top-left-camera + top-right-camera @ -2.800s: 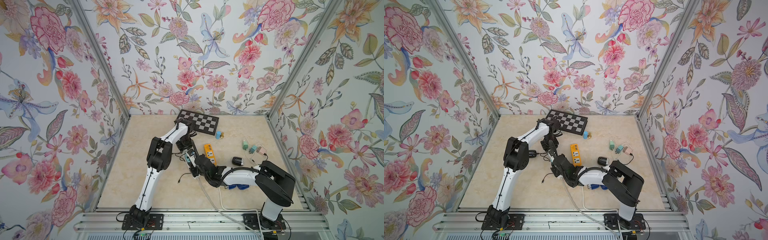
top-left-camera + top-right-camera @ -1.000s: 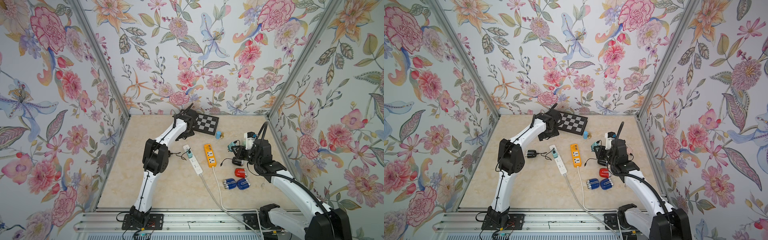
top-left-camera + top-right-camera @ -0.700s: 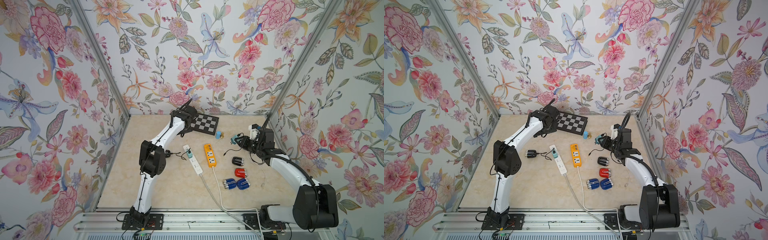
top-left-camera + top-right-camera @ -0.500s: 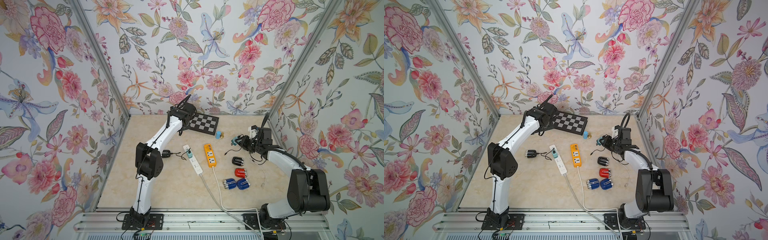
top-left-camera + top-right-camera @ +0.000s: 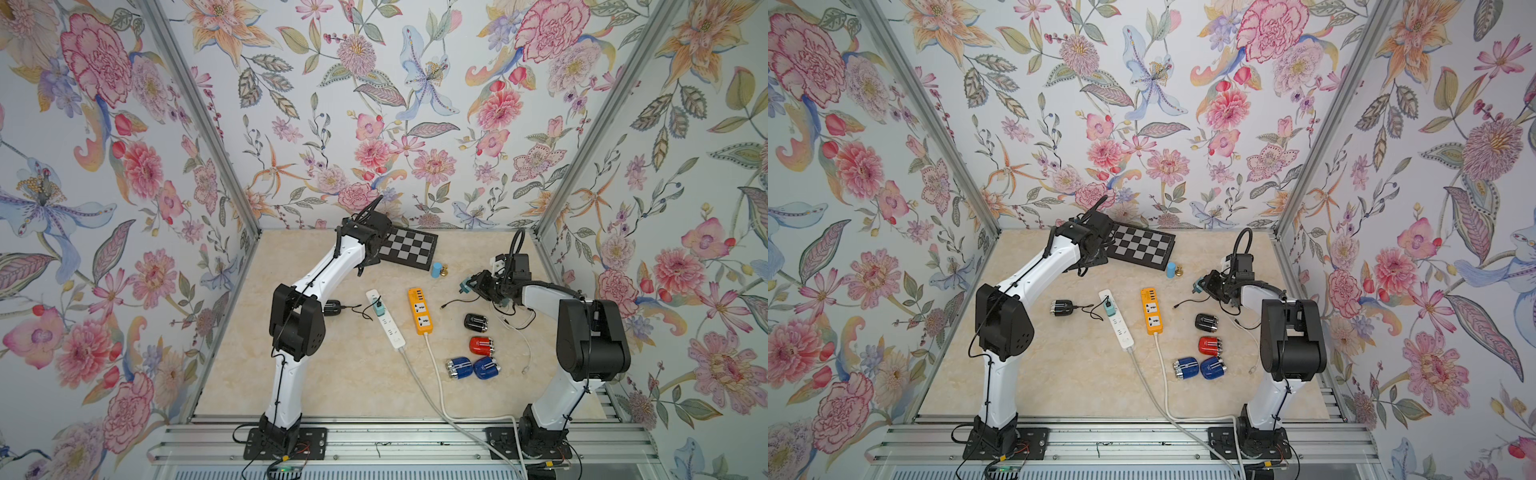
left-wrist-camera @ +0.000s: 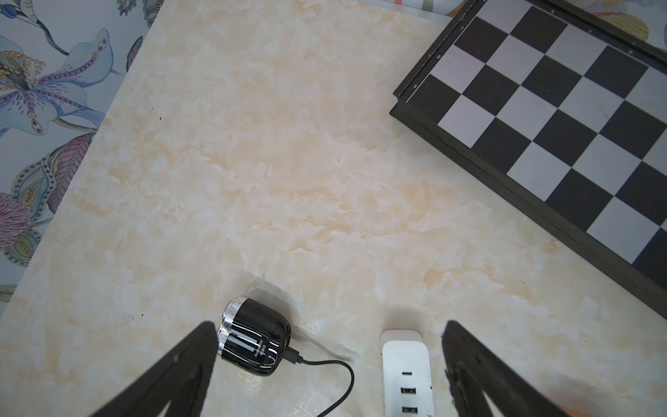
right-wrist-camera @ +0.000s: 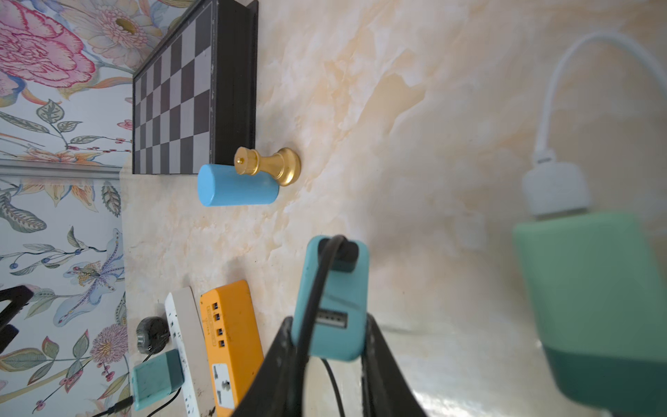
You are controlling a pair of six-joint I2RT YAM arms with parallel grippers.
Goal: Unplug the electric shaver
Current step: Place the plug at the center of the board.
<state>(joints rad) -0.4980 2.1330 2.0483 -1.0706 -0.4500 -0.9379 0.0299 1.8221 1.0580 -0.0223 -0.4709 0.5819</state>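
In a top view the black shaver (image 5: 332, 308) lies beside the left arm (image 5: 320, 270), corded to a teal adapter (image 5: 377, 308) on the white strip (image 5: 392, 332); tugging the cord may only drag it. The arm reaches toward the chessboard (image 5: 409, 249). Left wrist view: the left gripper (image 6: 328, 325) hangs wide apart, empty. Right wrist view: the right gripper (image 7: 328, 319) clamps a blue adapter (image 7: 334, 289); its loose cable (image 7: 317, 281) could snag.

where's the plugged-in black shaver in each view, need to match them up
Top view: black shaver left of white power strip.
Top view: same spot.
Left wrist: beside the strip's end.
Right wrist: small, on the strip's far side.
Shared landmark: chessboard, in all four.
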